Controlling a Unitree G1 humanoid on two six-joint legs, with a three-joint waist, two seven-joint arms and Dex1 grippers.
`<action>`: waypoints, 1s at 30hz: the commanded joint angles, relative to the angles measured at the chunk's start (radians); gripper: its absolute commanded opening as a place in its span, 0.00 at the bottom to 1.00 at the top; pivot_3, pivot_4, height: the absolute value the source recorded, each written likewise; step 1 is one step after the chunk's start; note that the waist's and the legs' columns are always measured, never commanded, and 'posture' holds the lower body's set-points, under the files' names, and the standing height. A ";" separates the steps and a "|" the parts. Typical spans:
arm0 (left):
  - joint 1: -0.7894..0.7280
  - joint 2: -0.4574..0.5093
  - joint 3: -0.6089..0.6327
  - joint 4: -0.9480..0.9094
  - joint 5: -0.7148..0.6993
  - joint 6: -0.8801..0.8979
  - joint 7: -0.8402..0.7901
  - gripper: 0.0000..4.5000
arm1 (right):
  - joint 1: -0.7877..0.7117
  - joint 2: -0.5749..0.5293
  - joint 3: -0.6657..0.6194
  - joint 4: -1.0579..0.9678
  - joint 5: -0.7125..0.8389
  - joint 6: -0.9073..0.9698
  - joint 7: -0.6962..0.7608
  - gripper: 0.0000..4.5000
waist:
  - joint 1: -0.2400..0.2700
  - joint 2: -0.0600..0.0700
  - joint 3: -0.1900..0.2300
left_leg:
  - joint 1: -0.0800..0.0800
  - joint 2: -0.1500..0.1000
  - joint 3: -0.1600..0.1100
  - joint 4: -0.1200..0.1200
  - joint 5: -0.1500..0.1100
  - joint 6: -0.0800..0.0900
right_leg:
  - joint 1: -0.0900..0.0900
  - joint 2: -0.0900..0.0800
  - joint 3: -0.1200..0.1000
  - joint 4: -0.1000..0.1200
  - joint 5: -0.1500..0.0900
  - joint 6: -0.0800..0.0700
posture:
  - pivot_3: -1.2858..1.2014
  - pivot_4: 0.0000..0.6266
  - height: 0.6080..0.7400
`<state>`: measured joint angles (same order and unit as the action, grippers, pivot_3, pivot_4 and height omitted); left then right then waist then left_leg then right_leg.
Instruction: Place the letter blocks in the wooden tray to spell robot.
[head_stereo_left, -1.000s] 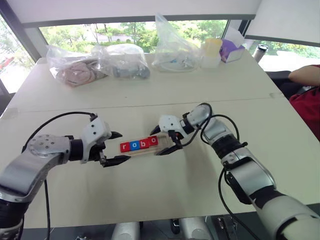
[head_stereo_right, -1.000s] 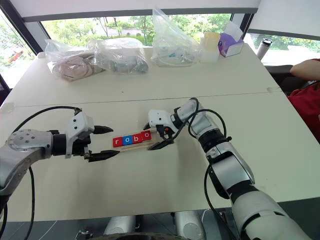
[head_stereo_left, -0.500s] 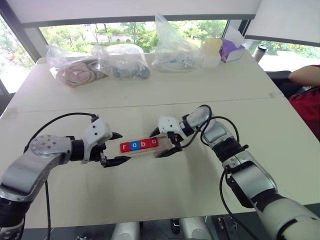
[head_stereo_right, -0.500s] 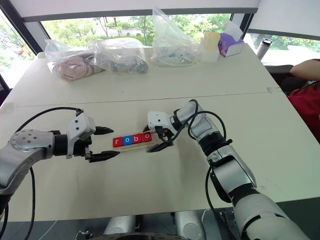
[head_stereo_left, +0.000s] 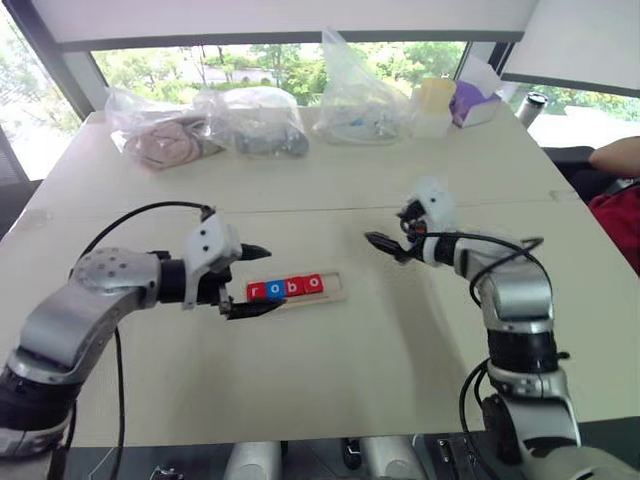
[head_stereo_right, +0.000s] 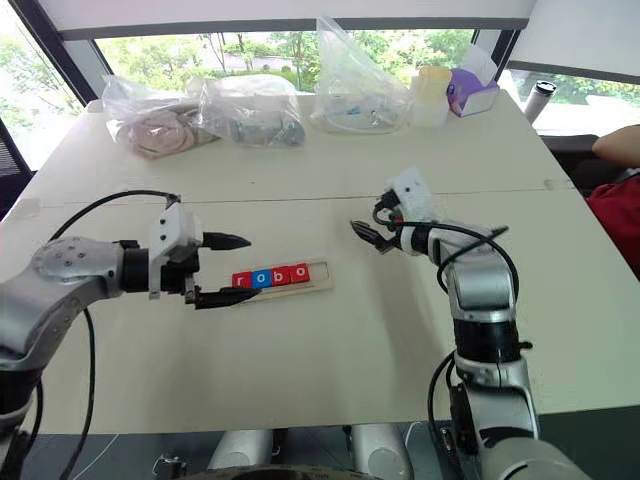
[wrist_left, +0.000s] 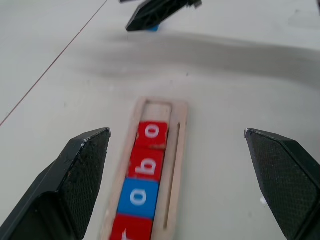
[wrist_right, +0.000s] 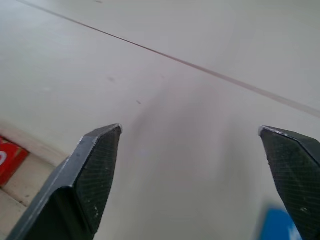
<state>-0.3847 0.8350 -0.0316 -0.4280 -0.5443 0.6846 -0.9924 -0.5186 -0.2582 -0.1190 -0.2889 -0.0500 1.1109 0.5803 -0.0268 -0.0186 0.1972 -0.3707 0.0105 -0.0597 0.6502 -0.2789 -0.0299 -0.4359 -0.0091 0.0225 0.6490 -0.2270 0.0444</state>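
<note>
A: Jaws on both sides stand spread wide, grasping nothing. The left gripper (head_stereo_left: 262, 279) hovers at the left end of the wooden tray (head_stereo_left: 334, 291), which lies mid-table.

B: And the right gripper (head_stereo_left: 384, 245)?

A: A second ago it was at the tray's right end. It has since swung off toward the right edge of the table (head_stereo_left: 300, 390) and is now well apart from the tray.

B: What about the word?

A: Four letter blocks (head_stereo_left: 287, 288) read r, o, b, o. The last slot is bare. A blue tile (wrist_right: 274, 226) lies by the right fingers, probably the t, though I cannot read its letter.

B: Is there room to work?

A: Plenty. The table is bare toward the near and right edges. The plastic bags (head_stereo_left: 350, 100) keep to the far edge.
</note>
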 joint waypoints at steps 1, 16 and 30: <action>-0.048 -0.016 -0.021 0.052 0.022 -0.030 -0.014 1.00 | 0.000 0.039 -0.013 -0.112 -0.050 0.077 -0.170 0.99 | -0.006 0.000 0.000 | 0.000 0.000 0.000 0.000 0.000 0.000 | 0.000 0.000 0.000 0.000 0.000 0.000 | 0.52 0.24 1.00; -0.073 -0.062 -0.066 0.129 0.077 -0.095 -0.054 1.00 | 0.038 0.081 0.034 0.162 -0.036 -0.117 -0.388 0.94 | -0.021 0.000 -0.001 | -0.002 0.000 0.001 0.000 0.000 0.000 | -0.001 0.000 0.001 -0.001 0.000 0.001 | 0.52 0.24 1.00; -0.037 -0.031 -0.048 0.080 0.075 -0.074 -0.047 1.00 | 0.047 0.209 0.002 -0.083 0.002 0.095 -0.515 0.26 | -0.017 -0.001 -0.001 | -0.002 0.000 0.000 0.000 0.000 0.000 | -0.001 0.000 0.001 -0.001 0.000 0.001 | 0.52 0.24 1.00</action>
<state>-0.4160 0.7892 -0.1026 -0.3188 -0.4666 0.6087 -1.0390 -0.4685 -0.0782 -0.1066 -0.2492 -0.0553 1.1341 0.0966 -0.0439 -0.0192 0.1964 -0.3735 0.0104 -0.0598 0.6493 -0.2786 -0.0299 -0.4388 -0.0089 0.0234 0.6489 -0.2270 0.0454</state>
